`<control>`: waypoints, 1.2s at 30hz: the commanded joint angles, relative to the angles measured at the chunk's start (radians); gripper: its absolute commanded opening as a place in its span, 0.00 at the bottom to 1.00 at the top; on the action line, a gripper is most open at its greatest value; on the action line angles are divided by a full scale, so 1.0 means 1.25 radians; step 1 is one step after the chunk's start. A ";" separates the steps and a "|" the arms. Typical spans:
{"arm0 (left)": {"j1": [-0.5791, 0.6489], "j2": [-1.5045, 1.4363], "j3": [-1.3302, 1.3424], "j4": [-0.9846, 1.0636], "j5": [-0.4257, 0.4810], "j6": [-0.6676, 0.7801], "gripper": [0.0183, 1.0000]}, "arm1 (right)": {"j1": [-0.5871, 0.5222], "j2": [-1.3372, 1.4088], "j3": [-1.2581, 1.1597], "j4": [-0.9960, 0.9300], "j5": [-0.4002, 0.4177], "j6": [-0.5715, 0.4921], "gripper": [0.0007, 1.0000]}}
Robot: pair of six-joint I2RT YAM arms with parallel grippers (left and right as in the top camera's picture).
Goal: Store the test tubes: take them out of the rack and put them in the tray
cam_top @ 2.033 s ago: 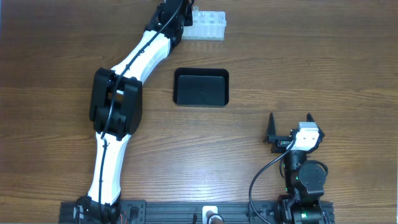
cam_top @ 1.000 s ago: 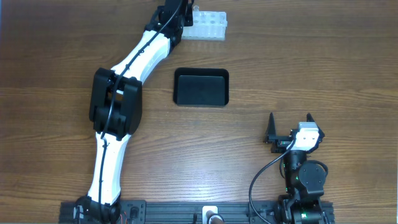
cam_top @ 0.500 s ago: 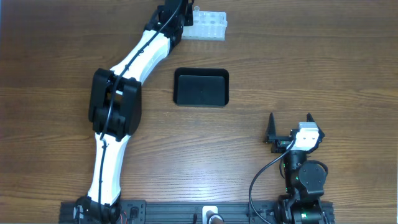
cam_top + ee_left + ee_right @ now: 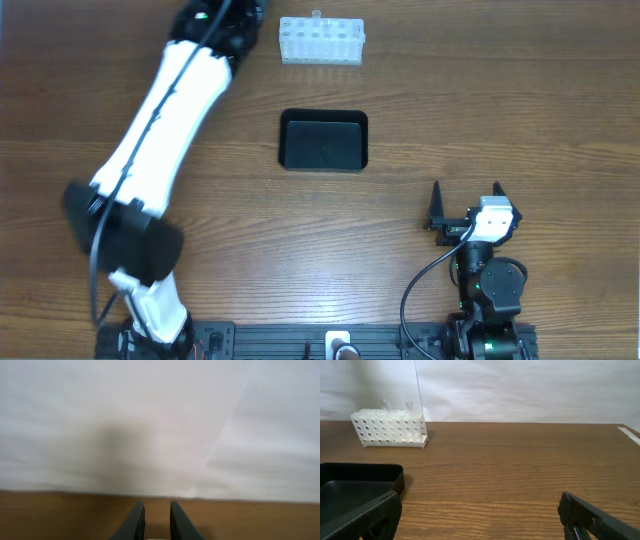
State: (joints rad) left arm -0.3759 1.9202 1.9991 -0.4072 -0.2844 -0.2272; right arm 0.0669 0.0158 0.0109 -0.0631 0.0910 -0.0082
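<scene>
The white test tube rack [image 4: 320, 42] stands at the table's far edge, also in the right wrist view [image 4: 389, 430], with a tube [image 4: 316, 14] sticking up from it. The empty black tray [image 4: 324, 140] lies nearer the middle [image 4: 355, 485]. My left gripper [image 4: 235, 12] is lifted to the left of the rack, facing the white wall. Its fingers [image 4: 136, 519] stand close together, with a pale sliver low between them that looks like a tube top. My right gripper [image 4: 466, 200] rests open near its base [image 4: 477, 510], holding nothing.
A white wall [image 4: 160, 420] rises just behind the table's far edge. Bare wooden tabletop [image 4: 500, 110] spreads around the tray and to the right of the rack.
The left arm has swung away from the rack, to the left and upward, and the whole rack now shows. The right arm has not moved.
</scene>
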 commanded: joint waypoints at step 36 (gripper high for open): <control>-0.141 0.266 0.015 -0.581 0.027 -0.268 0.02 | -0.002 -0.007 -0.005 -0.001 0.012 -0.007 0.99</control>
State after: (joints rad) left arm -0.5739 2.2135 2.0197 -1.1332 -0.2436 -0.5468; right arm 0.0669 0.0158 0.0109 -0.0631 0.0910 -0.0090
